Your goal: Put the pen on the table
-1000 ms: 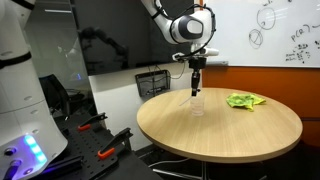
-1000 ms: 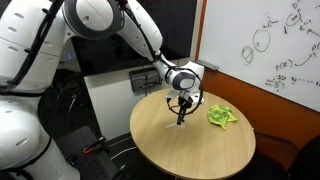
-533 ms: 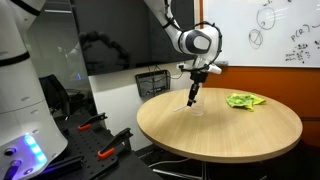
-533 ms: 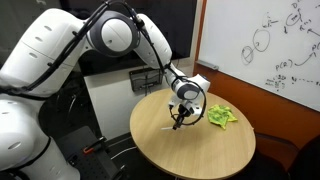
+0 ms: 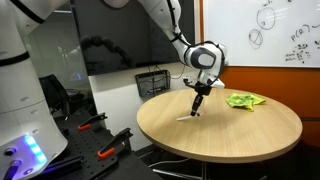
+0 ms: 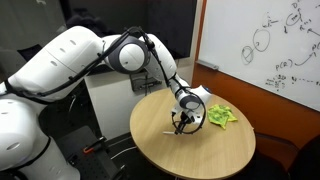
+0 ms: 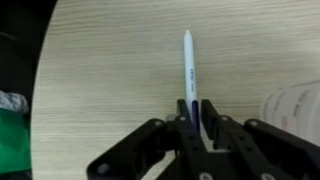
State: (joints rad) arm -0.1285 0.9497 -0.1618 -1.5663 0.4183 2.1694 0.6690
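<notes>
Your end effector [image 7: 195,112] is opening to let go of pen [image 7: 188,65] at 1 end. Barrel tilted low over desk [image 7: 100,70], likely so release lays it flat with little roll. Contact with desk: cannot tell. Pen over bare wood, well apart from green cloth [image 5: 244,100]. Clear cup [image 7: 295,105] just beside pen, on side toward green cloth. Count: 1 pen, 1 green cloth, 1 clear cup, 1 desk.

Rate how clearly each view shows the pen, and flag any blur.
Wrist view: the pen is fairly sharp against the evenly lit table; the end effector close to the lens is soft. In both exterior views: the pen is only a thin pale sliver, low in detail.
</notes>
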